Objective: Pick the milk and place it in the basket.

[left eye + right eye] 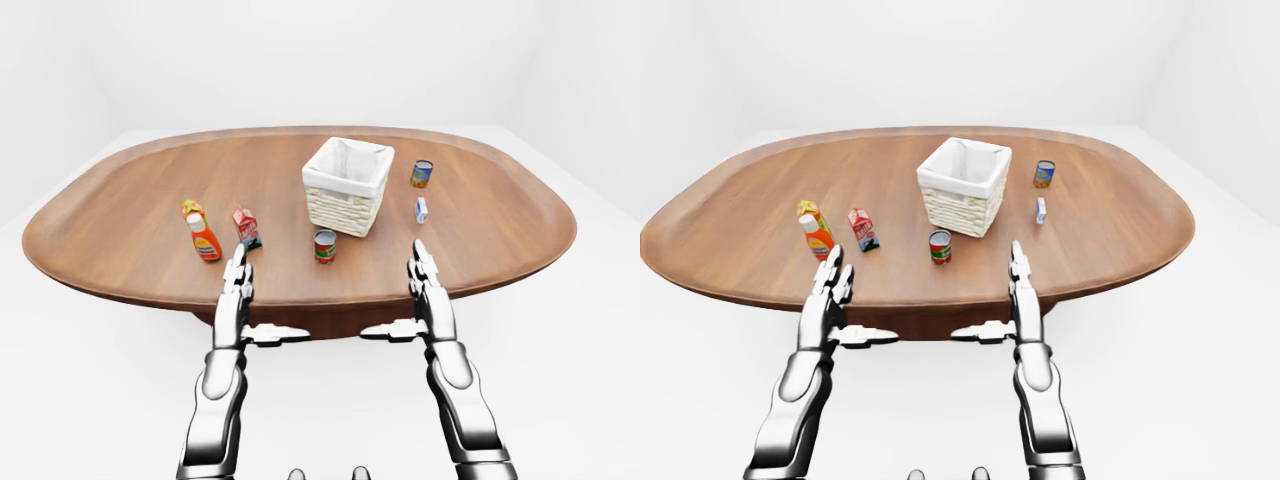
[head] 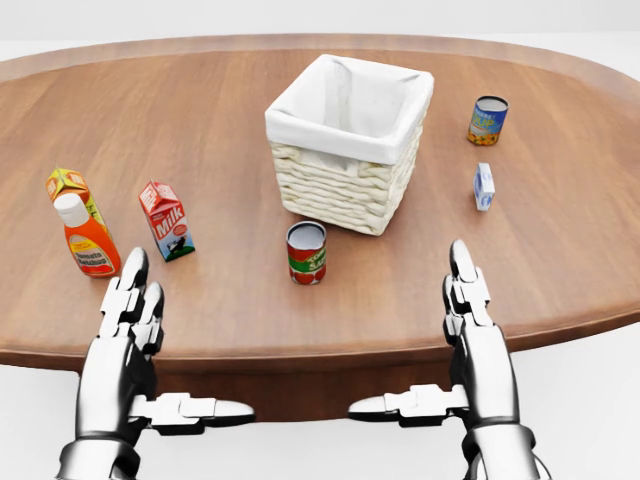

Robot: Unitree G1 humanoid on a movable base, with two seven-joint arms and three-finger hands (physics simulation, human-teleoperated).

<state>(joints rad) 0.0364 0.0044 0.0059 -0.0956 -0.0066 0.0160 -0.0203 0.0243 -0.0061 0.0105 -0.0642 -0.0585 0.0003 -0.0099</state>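
Observation:
The milk carton [image 2: 167,220], red and white with "Milk" on it, stands upright on the wooden table [image 2: 230,310] at the left of the head view. The white-lined wicker basket [image 2: 348,140] stands at the table's middle, up and right of the carton. My left hand [image 2: 133,300] hovers open over the table's near edge, just below the carton and apart from it. Near the lower right, my right hand [image 2: 464,290] is open too, fingers stretched flat, holding nothing.
An orange sauce bottle [image 2: 88,240] and a small orange carton [image 2: 68,185] stand left of the milk. A red can [image 2: 306,252] sits below the basket. A blue-yellow can [image 2: 487,120] and a small blue-white box [image 2: 483,186] stand to the basket's right.

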